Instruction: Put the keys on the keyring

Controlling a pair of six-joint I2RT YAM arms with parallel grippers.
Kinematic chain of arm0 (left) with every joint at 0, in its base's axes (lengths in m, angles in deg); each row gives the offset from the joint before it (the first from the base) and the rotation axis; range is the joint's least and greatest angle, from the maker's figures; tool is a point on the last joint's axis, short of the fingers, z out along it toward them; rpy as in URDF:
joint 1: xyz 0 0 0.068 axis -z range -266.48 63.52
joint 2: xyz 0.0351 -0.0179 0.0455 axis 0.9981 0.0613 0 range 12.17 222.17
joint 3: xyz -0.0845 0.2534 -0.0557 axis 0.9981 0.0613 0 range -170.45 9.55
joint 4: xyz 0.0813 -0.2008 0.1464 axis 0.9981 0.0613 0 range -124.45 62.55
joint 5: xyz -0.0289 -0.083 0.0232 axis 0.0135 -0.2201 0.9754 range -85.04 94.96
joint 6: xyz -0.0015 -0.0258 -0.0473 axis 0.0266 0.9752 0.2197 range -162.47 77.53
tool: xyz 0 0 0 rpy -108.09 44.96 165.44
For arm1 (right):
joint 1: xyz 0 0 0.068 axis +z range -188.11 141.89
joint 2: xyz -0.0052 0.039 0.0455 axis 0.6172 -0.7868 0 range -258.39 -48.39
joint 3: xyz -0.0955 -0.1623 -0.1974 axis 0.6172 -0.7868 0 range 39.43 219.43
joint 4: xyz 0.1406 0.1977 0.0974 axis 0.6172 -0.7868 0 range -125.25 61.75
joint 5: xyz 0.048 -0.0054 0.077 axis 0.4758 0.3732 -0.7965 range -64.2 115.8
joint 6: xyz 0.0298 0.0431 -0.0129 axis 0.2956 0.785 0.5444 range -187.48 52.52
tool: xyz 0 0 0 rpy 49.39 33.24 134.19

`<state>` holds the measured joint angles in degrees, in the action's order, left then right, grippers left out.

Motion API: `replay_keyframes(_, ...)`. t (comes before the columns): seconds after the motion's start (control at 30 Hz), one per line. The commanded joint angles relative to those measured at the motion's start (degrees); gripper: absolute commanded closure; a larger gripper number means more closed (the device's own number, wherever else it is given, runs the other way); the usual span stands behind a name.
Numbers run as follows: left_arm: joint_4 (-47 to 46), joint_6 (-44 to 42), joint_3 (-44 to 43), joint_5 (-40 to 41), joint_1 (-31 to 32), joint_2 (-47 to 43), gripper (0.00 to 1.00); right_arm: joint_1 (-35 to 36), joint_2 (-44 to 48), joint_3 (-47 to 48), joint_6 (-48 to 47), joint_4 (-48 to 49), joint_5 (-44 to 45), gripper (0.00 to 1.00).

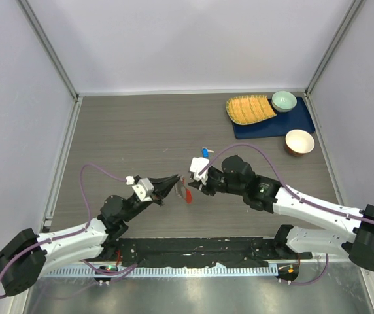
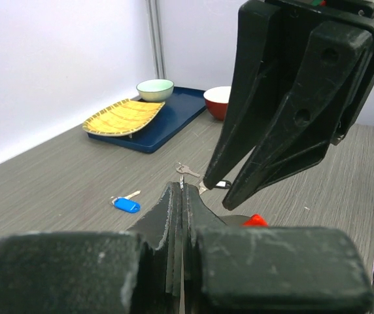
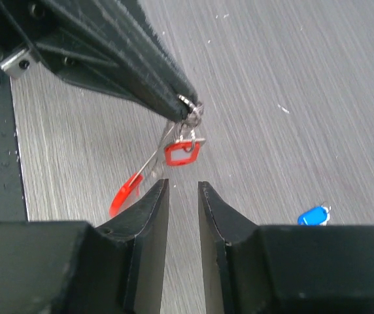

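The table (image 1: 141, 131) is plain grey wood-look. Over its middle the two grippers meet tip to tip.

Left gripper (image 3: 186, 104): fingers fully together, pinching the keyring (image 3: 191, 112) at the top of its wire loop, lifted off the table. Right gripper (image 3: 183, 190): fingers parted only a little, nothing between them, tips just beside the hanging things.

Keyring: thin wire, so very light, but springy and slippery, and it can turn inside a flat pinch. The fob (image 3: 125, 191) hangs lowest and is the biggest part. It swings freely, so I judge it a bad place to take hold because the loop would then flop. Better to hold the wire itself, near the opening, as the left does now.

Red key (image 3: 182, 155): hangs from the loop just below the left tips and looks already threaded. It is a stiff metal blade w/ a small plastic head. The head is the wider and less slippery part, so grip there, across the flat faces.

Blue key (image 3: 312, 215): lies flat on the table, well apart from both grippers. Thin and flat means it is hard to get under, and it will prob. slide if pushed.

Silver key (image 2: 187, 171): lies on the table beyond the left tips. It is not on the loop. It has a black plastic tag, the less slippery part.
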<state>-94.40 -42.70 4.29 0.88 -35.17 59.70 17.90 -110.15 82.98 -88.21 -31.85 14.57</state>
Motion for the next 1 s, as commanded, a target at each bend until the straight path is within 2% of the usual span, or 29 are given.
replay_keyframes(0.0,-5.4,0.1,-0.8,0.0,-0.1,-0.3,1.0,-0.1,0.0,-0.5,3.2,13.0,0.0,0.71)
replay_keyframes(0.3,-5.0,0.0,-1.2,-0.6,-0.1,0.2,1.0,-3.3,-1.3,-1.3,5.6,16.9,-4.9,0.7)
replay_keyframes(0.6,-4.8,0.0,-1.5,-0.1,-0.1,0.2,1.0,-5.3,-2.9,-1.2,7.4,16.1,-11.3,0.69)
replay_keyframes(0.97,-4.0,-0.1,-1.7,0.3,0.0,0.2,1.0,-6.8,0.5,-1.8,8.8,14.9,-11.2,0.63)
